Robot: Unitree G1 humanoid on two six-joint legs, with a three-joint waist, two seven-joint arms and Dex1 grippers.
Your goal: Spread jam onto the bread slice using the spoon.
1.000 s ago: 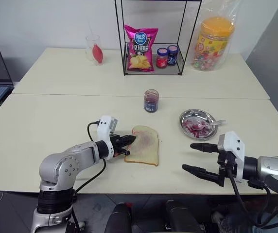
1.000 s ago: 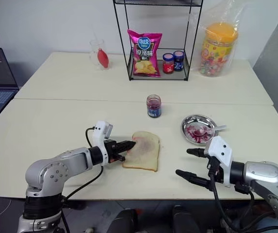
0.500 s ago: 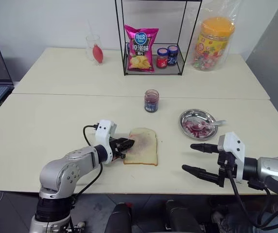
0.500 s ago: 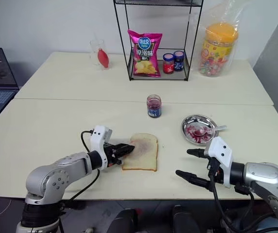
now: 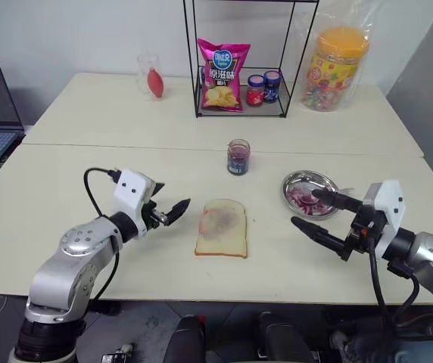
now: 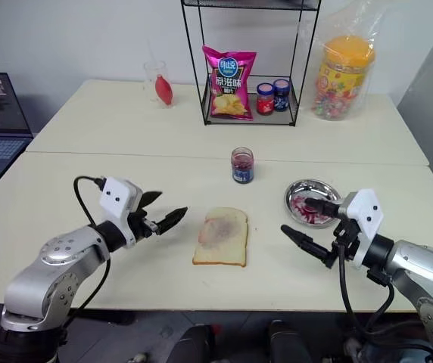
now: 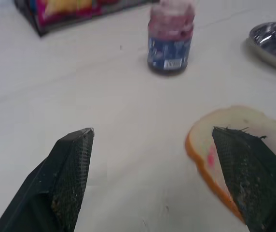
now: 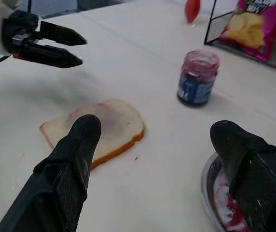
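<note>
Both claws, left [image 5: 172,211] & right [image 5: 315,212], spread, empty; jam-smeared white bread slice [image 5: 221,237] mid-counter, silver spoon [image 5: 336,192] in steel dish at bread's 2 o'clock—slim handle could slip the pinch.

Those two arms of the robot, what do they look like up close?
Each arm is rounded, silver-grey metal with darker joints. Near each wrist sits a white, boxy block, and a thin black cable loops from it back along the arm. The left end effector and the right end effector each carry two slim, tapering black fingers; their inner pads have a fine mesh-like texture.
</note>
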